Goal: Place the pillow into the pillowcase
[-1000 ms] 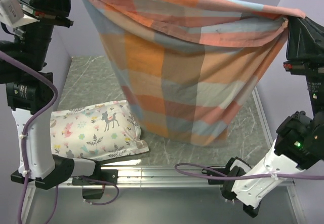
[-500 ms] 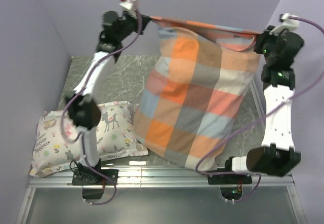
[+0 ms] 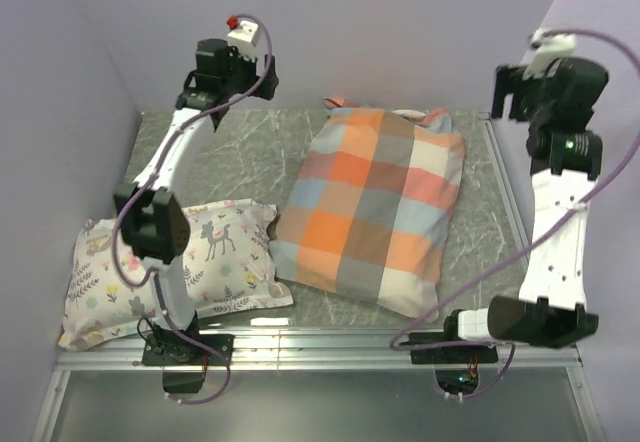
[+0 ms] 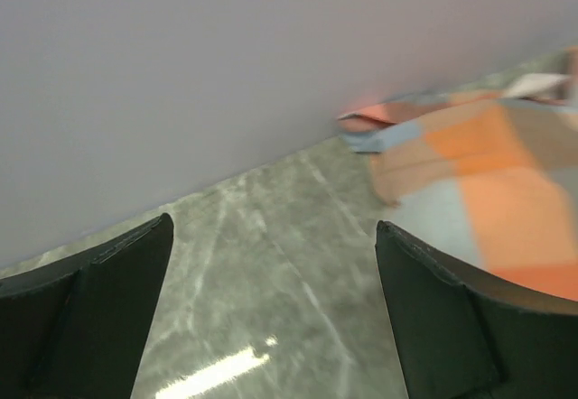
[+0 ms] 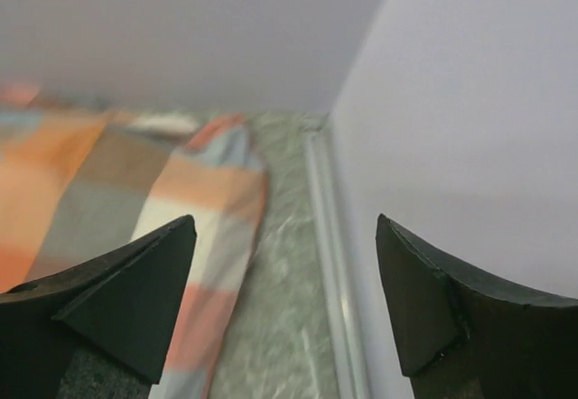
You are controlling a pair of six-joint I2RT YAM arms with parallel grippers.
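Observation:
The checked pillowcase (image 3: 375, 212) lies flat and puffy on the grey table, its far end near the back wall. A thin white strip (image 3: 405, 114) shows at that far end; the pillow is otherwise hidden. My left gripper (image 3: 205, 77) hangs high near the back wall, left of the case, open and empty. In the left wrist view, its gripper (image 4: 274, 227) frames bare table, with the pillowcase (image 4: 488, 164) off to the right. My right gripper (image 3: 508, 92) is raised at the far right, open and empty. In the right wrist view, that gripper (image 5: 284, 223) has the pillowcase (image 5: 135, 200) to its left.
A white pillow printed with flowers and deer (image 3: 175, 262) lies at the near left, beside the left arm. Purple walls close in the back and both sides. A metal rail (image 5: 325, 236) runs along the table's right edge, and another along the front (image 3: 320, 342).
Both grippers held the pillowcase's top edge up in the air. They have since opened and let go, and the case has dropped flat onto the table.

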